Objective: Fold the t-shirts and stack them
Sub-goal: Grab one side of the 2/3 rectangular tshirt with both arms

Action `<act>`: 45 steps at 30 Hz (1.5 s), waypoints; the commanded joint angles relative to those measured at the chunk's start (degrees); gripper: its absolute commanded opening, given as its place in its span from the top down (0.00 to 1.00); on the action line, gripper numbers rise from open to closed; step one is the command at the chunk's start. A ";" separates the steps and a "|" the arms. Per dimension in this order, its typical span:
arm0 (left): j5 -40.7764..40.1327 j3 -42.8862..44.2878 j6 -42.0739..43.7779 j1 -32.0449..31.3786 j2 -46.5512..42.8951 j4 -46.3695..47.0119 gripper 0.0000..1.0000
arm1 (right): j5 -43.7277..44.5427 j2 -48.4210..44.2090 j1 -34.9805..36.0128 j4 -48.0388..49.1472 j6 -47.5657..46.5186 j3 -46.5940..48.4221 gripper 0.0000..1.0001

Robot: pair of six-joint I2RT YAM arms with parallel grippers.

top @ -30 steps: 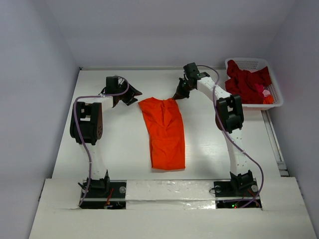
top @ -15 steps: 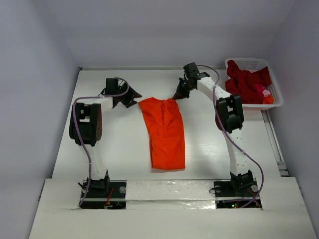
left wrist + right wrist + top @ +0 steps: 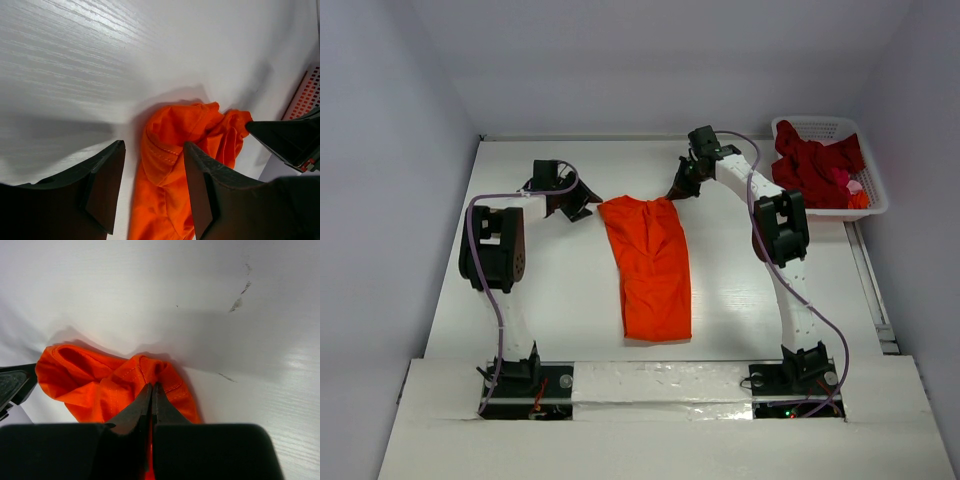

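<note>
One orange t-shirt (image 3: pixel 650 265) lies between the right gripper (image 3: pixel 674 192), clenched on its corner, and the released left gripper (image 3: pixel 584 205); one basket (image 3: pixel 876 190) of crimson t-shirts (image 3: pixel 815 165) stands right of both.

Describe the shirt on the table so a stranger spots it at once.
In the middle of the white table lies a bright orange t-shirt folded into a long strip. It alone lies on the tabletop; the dark red shirts sit heaped in the white basket, far right.
</note>
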 commanded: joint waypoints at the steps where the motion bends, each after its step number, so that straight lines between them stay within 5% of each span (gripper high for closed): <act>1: 1.33 0.27 -0.67 0.38 1.02 3.27 0.54 | -0.47 -0.17 0.34 0.37 -0.54 1.64 1.00; 9: 4.23 0.71 -3.21 0.38 4.89 6.53 0.58 | -0.56 -0.35 0.34 0.20 -0.54 1.73 1.00; 17: 4.41 1.15 -3.04 0.38 5.07 6.27 1.00 | -0.47 -0.26 0.34 0.19 -0.54 1.73 1.00; 45: 6.34 12.49 -3.75 0.38 4.37 -0.32 1.00 | -0.91 -4.91 -0.19 -1.56 -3.79 3.75 1.00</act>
